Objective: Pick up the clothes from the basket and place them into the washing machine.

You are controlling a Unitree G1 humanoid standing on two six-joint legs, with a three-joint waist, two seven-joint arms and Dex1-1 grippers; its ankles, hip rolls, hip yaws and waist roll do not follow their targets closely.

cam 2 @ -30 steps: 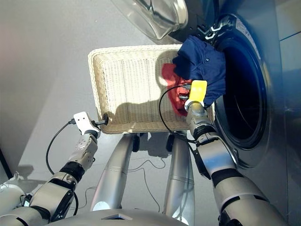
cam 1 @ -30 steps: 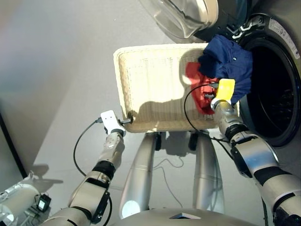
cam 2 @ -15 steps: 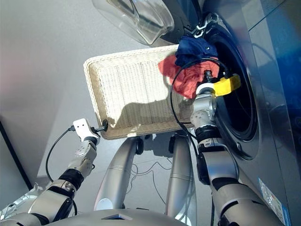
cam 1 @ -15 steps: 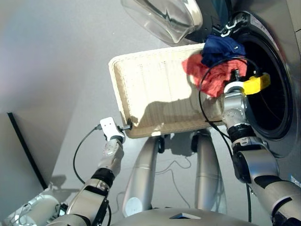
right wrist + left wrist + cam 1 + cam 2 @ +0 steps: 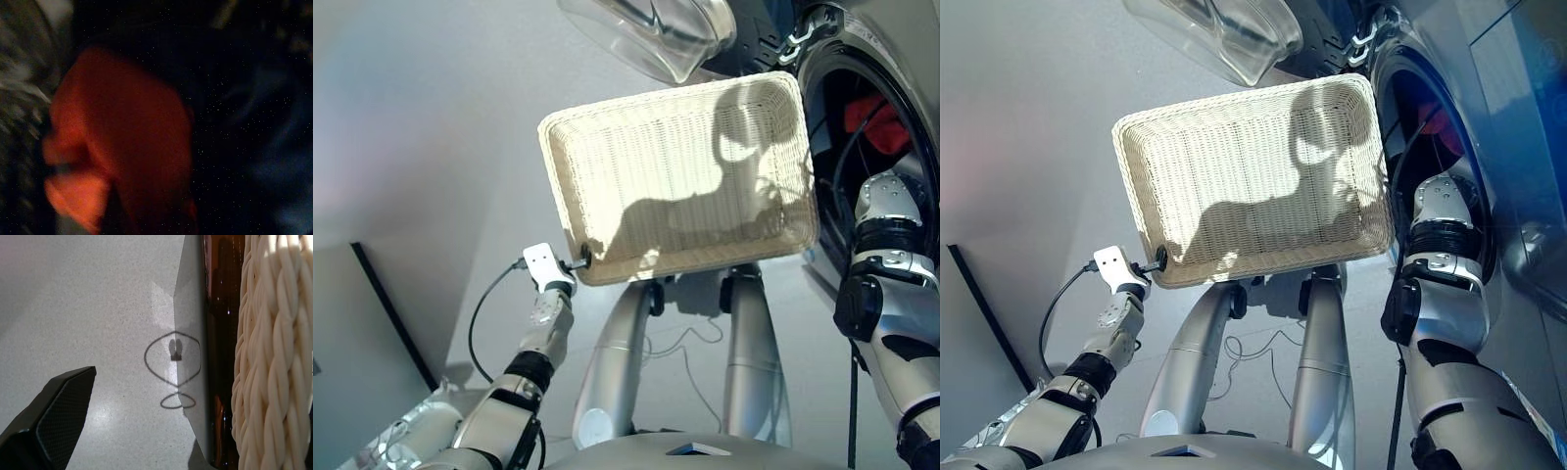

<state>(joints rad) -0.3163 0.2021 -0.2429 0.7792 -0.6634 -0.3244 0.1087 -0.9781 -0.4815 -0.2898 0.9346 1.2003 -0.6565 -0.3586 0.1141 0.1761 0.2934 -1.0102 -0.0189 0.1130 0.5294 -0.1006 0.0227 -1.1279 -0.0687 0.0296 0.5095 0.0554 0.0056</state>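
The cream-white basket [image 5: 597, 147] holds no clothes; only shadows lie on its weave. To its right is the washing machine [image 5: 901, 54], and my right arm [image 5: 886, 201] reaches into the round drum with the gripper hidden inside. A coral-red garment [image 5: 873, 116] shows in the drum and fills the right wrist view [image 5: 122, 137], with navy cloth [image 5: 288, 171] beside it. My left gripper [image 5: 578, 261] sits open at the basket's near left corner. One finger [image 5: 54, 421] shows, apart from the woven rim [image 5: 269, 352].
The clear porthole door [image 5: 646, 29] hangs open above the basket's far edge. A brown post [image 5: 222, 352] stands right beside the basket rim. A dark panel edge [image 5: 386, 328] runs along the floor at the left.
My right arm has carried the coral-red and navy garments off the basket's right end into the drum. The basket now lies bare. The camera has tilted; the left gripper stays at the corner.
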